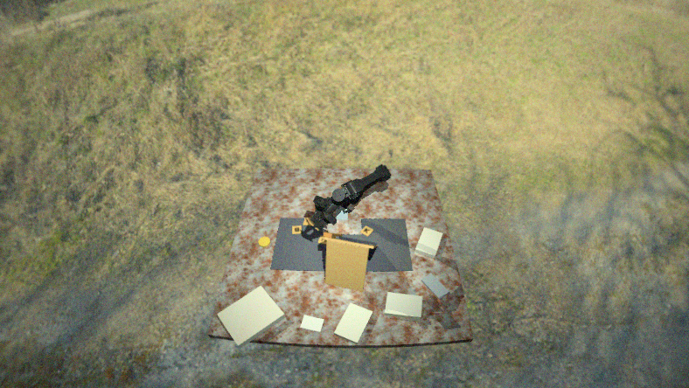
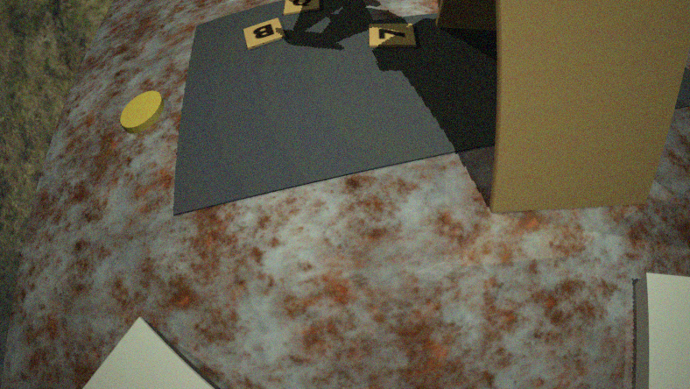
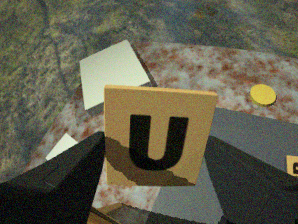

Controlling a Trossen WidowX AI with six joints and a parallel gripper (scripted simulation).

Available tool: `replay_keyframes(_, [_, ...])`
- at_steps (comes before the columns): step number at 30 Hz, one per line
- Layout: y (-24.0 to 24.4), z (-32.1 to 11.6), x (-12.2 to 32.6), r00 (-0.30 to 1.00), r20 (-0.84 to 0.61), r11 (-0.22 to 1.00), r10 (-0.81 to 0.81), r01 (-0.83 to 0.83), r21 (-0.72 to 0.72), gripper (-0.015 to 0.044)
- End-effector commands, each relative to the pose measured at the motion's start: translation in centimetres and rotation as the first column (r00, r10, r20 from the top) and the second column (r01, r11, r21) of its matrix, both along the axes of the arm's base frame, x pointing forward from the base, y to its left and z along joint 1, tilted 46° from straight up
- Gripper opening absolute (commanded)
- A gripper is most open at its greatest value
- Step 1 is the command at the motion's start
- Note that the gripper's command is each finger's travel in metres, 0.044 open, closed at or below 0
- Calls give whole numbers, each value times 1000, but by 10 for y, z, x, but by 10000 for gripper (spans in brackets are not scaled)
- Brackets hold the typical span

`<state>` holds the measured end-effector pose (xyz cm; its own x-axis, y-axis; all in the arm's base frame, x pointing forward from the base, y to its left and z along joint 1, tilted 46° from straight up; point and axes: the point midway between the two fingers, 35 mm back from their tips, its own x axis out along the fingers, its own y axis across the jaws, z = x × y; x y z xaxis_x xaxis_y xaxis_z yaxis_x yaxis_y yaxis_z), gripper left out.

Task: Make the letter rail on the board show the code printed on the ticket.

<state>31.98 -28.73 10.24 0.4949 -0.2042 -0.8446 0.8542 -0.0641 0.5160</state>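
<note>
My gripper point(image 3: 156, 141) point(image 1: 311, 218) is shut on the U tile point(image 3: 157, 160). It holds the tile above the counter, letter facing the wrist camera and upright in that view. The B tile point(image 1: 296, 230) point(image 2: 264, 32) point(image 3: 294, 165) lies on the dark mat. The 7 tile point(image 1: 323, 239) point(image 2: 391, 34) lies nearer the board. A tile with a round character point(image 2: 299, 5) is cut off at the top of the exterior view. Another tile point(image 1: 366, 231) lies behind the board, near its right end. The tan board point(image 1: 345, 265) point(image 2: 588, 106) shows its back; its rail contents and the ticket's code cannot be read.
The dark mat point(image 1: 294, 255) point(image 2: 289, 120) lies under the tiles. A yellow disc point(image 1: 263, 241) point(image 2: 141, 110) point(image 3: 263, 95) is left of it. Pale blocks stand along the front, including a large one point(image 1: 250, 315), and another point(image 1: 428, 241) at right. A grey slab point(image 1: 434, 284) lies near the right edge.
</note>
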Motion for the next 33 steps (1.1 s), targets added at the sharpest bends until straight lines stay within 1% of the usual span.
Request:
replay_keyframes(1, [2, 19, 1, 999, 13, 997, 29, -28, -75, 0])
replay_keyframes(8, [24, 53, 11, 995, 36, 983, 90, -83, -163, 0])
replay_keyframes(12, [36, 64, 17, 992, 49, 977, 120, -109, -184, 0])
replay_keyframes(21, [90, 92, 38, 967, 88, 951, 240, -216, -220, 0])
replay_keyframes(33, [159, 123, 46, 896, 114, 877, 428, -382, -290, 0])
